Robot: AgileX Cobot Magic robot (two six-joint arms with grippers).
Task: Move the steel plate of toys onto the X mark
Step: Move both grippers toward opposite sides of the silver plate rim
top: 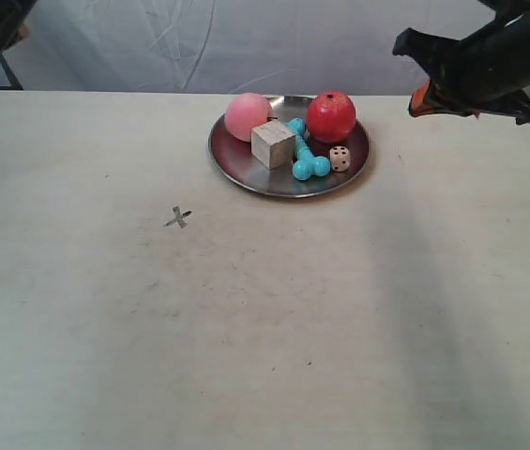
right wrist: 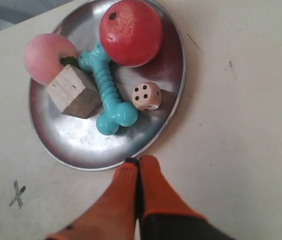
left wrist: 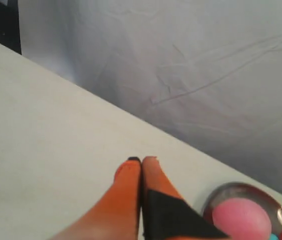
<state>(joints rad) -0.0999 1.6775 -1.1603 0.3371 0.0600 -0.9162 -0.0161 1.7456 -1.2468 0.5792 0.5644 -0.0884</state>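
"So, where's the steel plate (top: 246, 167)?"
"Off target; X mark (top: 178, 217) at its eight o'clock. Your right gripper (right wrist: 139, 162) hangs near its rim, pinched closed, empty. Next, likely: open, grip rim."

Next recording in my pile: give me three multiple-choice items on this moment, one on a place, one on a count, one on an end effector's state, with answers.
1. Where is the X mark relative to the steel plate? A. Under it. B. On bare table, apart from it. C. Inside it.
2. How many toys sit in the plate? A. Three. B. Five. C. Seven.
3. The right end effector is: A. open. B. shut, empty. C. shut on the plate's rim.
Answers: B, table shows between them; B, peach, apple, cube, bone, die; B, fingers meet with nothing between.
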